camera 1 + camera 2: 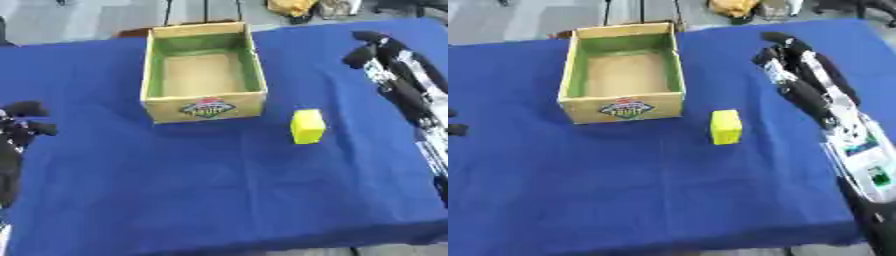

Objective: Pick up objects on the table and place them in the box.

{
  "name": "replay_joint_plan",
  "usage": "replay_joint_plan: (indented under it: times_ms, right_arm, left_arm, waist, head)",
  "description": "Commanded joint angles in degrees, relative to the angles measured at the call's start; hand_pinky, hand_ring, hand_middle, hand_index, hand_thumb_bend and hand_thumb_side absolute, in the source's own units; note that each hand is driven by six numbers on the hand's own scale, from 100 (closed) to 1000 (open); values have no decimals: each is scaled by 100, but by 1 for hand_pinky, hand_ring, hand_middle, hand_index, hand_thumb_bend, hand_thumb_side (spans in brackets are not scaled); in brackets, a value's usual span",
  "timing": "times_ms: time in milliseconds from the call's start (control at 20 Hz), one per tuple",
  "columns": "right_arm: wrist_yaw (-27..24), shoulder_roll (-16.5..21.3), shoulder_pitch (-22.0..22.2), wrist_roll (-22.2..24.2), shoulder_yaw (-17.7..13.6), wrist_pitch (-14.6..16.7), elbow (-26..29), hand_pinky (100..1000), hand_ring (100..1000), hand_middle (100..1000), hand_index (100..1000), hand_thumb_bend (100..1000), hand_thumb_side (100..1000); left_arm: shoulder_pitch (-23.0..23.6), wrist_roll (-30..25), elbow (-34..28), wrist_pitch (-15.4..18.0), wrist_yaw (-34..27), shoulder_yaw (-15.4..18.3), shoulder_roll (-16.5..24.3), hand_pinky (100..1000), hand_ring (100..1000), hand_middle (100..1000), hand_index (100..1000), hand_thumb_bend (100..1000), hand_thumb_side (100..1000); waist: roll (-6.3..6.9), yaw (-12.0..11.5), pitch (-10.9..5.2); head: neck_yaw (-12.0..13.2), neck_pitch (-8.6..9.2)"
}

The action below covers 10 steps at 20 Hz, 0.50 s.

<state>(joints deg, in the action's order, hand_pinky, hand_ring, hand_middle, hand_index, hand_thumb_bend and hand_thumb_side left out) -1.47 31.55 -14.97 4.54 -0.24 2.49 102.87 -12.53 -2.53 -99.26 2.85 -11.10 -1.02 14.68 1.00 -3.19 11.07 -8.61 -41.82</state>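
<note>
Step in hand, judged: reach and grasp. Yellow block (726,127) upright on the blue tablecloth (649,190), just off the near right corner of the open box (623,107), box empty. Right hand (798,65) raised to the block's right, fingers extended, holding nothing. Lower over the block from above, fingers on one broad face, thumb opposite; avoid tipping it toward the box wall. Left hand (22,125) idle at the left edge, fingers open, holding nothing.
</note>
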Motion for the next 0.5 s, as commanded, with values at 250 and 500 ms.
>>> replay_joint_plan:
  times_ms: [250, 500]
  right_arm:
    - [332, 475, -218, 374, 84, 46, -31, 828, 794, 681, 928, 112, 624]
    - [605, 776, -352, 761, 242, 113, -137, 838, 820, 725, 947, 241, 582]
  left_arm:
    - [-21, 4, -57, -2, 7, 39, 74, 728, 510, 599, 716, 738, 922]
    - [-17, -5, -52, -5, 11, 32, 81, 728, 510, 598, 716, 739, 922]
  waist:
    - [-20, -25, -89]
    - [-33, -42, -93]
  head:
    - [-22, -18]
    - [-42, -27]
